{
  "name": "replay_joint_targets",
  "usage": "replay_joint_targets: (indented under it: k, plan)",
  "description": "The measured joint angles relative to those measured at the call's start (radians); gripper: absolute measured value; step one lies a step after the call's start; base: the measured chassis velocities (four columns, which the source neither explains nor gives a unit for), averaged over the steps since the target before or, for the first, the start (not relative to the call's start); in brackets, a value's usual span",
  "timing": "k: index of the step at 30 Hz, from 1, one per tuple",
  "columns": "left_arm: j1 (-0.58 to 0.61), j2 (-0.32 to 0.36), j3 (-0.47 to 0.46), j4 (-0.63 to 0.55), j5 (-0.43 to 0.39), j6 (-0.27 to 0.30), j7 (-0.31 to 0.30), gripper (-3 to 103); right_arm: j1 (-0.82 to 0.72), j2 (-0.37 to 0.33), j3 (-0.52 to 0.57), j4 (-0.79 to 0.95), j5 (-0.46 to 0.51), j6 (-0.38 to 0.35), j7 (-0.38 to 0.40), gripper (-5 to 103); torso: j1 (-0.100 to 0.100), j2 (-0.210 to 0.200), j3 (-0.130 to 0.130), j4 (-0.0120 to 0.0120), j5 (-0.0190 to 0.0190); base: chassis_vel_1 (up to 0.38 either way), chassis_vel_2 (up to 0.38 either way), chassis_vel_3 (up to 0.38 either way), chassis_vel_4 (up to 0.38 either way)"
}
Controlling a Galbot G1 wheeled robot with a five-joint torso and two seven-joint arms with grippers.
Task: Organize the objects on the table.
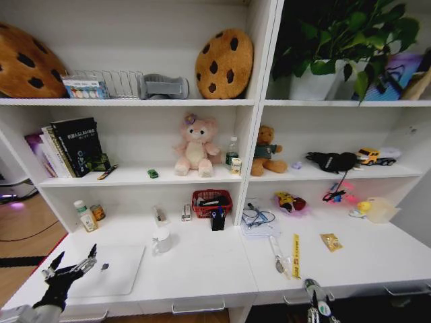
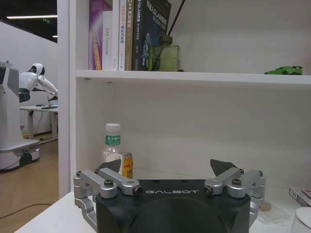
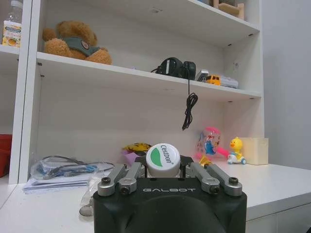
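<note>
My left tool [image 1: 67,268] hangs wide open and empty over the near left tabletop [image 1: 202,266], beside the laptop [image 1: 114,269]. My right tool [image 3: 165,175] grips a white-capped bottle [image 3: 163,159]; placing it seems next.

Black left gripper [image 2: 170,171] with silver screwed linkages, dark fingertips [image 2: 222,166], white GALBOT lettering, matching black right gripper [image 3: 164,171]
</note>
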Motion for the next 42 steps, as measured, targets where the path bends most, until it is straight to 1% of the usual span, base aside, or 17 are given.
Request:
replay_joint_targets:
  k: [2, 4, 6, 9, 10, 12, 14, 21, 22, 25, 26, 29, 30, 34, 35, 37, 42]
  plan:
    - [0.0, 0.0, 0.0, 0.0, 0.0, 0.0, 0.0, 100, -0.019, -0.001, 0.004, 0.015, -0.006, 0.012, -0.001, 30, 0.0, 0.0, 0.0, 0.0002, 0.0005, 0.0, 0.0, 0.0, 0.0]
    - [0.0, 0.0, 0.0, 0.0, 0.0, 0.0, 0.0, 100, -0.078, 0.008, 0.011, 0.101, -0.017, 0.022, -0.008, 30, 0.0, 0.0, 0.0, 0.0007, 0.0013, 0.0, 0.0, 0.0, 0.0]
    - [0.0, 0.0, 0.0, 0.0, 0.0, 0.0, 0.0, 100, -0.109, 0.019, 0.016, 0.156, -0.021, 0.025, -0.007, 30, 0.001, 0.0, 0.0, 0.0008, 0.0009, 0.0, 0.0, 0.0, 0.0]
    - [0.0, 0.0, 0.0, 0.0, 0.0, 0.0, 0.0, 100, -0.152, 0.036, 0.021, 0.224, -0.035, 0.033, 0.028, 30, 0.0, 0.0, 0.0, 0.0005, -0.0001, 0.0, 0.0, 0.0, 0.0]
    - [0.0, 0.0, 0.0, 0.0, 0.0, 0.0, 0.0, 100, -0.168, 0.043, 0.02, 0.231, -0.044, 0.04, 0.058, 30, 0.0, 0.0, 0.0, 0.0001, 0.0, 0.0, 0.0, 0.0, 0.0]
    - [0.0, 0.0, 0.0, 0.0, 0.0, 0.0, 0.0, 100, -0.175, 0.045, 0.016, 0.224, -0.051, 0.046, 0.082, 30, 0.0, 0.0, 0.0, -0.0001, 0.0, 0.0, 0.0, 0.0, 0.0]
    - [0.0, 0.0, 0.0, 0.0, 0.0, 0.0, 0.0, 100, -0.183, 0.047, 0.009, 0.174, -0.061, 0.058, 0.136, 30, 0.0, 0.0, 0.0, -0.0001, 0.0001, 0.0, 0.0, 0.0, 0.0]
    - [0.0, 0.0, 0.0, 0.0, 0.0, 0.0, 0.0, 100, -0.163, 0.049, -0.003, 0.059, -0.041, 0.067, 0.158, 30, 0.0, 0.0, 0.0, -0.0002, -0.0001, 0.0, 0.0, 0.0, 0.0]
    - [0.0, 0.0, 0.0, 0.0, 0.0, 0.0, 0.0, 100, -0.153, 0.049, -0.005, 0.036, -0.038, 0.069, 0.158, 30, 0.0, 0.0, 0.0, -0.0003, -0.0002, 0.0, 0.0, 0.0, 0.0]
    - [0.0, 0.0, 0.0, 0.0, 0.0, 0.0, 0.0, 100, -0.034, 0.039, -0.019, -0.164, -0.014, 0.081, 0.127, 30, 0.0, 0.0, 0.0, -0.0002, -0.0002, 0.0, 0.0, 0.0, 0.0]
    - [0.0, 0.0, 0.0, 0.0, 0.0, 0.0, 0.0, 100, -0.034, 0.039, -0.019, -0.164, -0.014, 0.081, 0.127, 30, 0.0, 0.0, 0.0, -0.0002, -0.0002, 0.0, 0.0, 0.0, 0.0]
    - [0.0, 0.0, 0.0, 0.0, 0.0, 0.0, 0.0, 100, 0.099, 0.006, -0.043, -0.374, -0.007, 0.088, 0.091, 30, 0.0, 0.0, 0.0, -0.0001, -0.0001, 0.0, 0.0, 0.0, 0.0]
    - [0.0, 0.0, 0.0, 0.0, 0.0, 0.0, 0.0, 100, 0.099, 0.006, -0.043, -0.374, -0.007, 0.088, 0.091, 30, 0.0, 0.0, 0.0, -0.0001, -0.0001, 0.0, 0.0, 0.0, 0.0]
    - [0.0, 0.0, 0.0, 0.0, 0.0, 0.0, 0.0, 100, 0.236, -0.032, -0.078, -0.591, -0.003, 0.102, 0.052, 30, 0.0, 0.0, 0.0, -0.0001, -0.0002, 0.0, 0.0, 0.0, 0.0]
    - [0.0, 0.0, 0.0, 0.0, 0.0, 0.0, 0.0, 100, 0.236, -0.032, -0.078, -0.591, -0.003, 0.102, 0.052, 30, 0.0, 0.0, 0.0, -0.0001, -0.0002, 0.0, 0.0, 0.0, 0.0]
    - [0.0, 0.0, 0.0, 0.0, 0.0, 0.0, 0.0, 100, 0.316, -0.045, -0.09, -0.707, -0.011, 0.113, 0.041, 30, 0.0, 0.0, 0.0, -0.0002, -0.0002, 0.0, 0.0, 0.0, 0.0]
    - [0.0, 0.0, 0.0, 0.0, 0.0, 0.0, 0.0, 100, 0.42, -0.067, -0.108, -0.83, -0.024, 0.121, 0.033, 30, 0.0, 0.0, 0.0, -0.0002, -0.0004, 0.0, 0.0, 0.0, 0.0]
